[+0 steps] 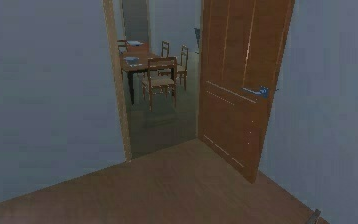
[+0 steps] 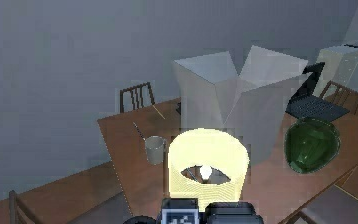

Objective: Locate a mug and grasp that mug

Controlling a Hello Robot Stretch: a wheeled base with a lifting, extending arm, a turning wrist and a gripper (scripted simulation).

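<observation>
Wooden table (image 2: 122, 135), pale mug (image 2: 155, 150) near 1 white box (image 2: 232, 95), gripper (image 2: 147, 218) at bottom edge, unclear whether it holds anything.

Arm (image 2: 215, 213) barely in at arm side view's bottom edge — dark end, white marker square (image 2: 183, 213), fingers indistinct, hold unclear

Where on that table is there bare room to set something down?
The widest bare wood is at the arm side view's left, on the table corner bordered by the chair, the pale cup and the white box. A narrow strip lies between the lamp and the green bowl. Toward the right it is crowded: box, bowl and laptop stand close together.
</observation>
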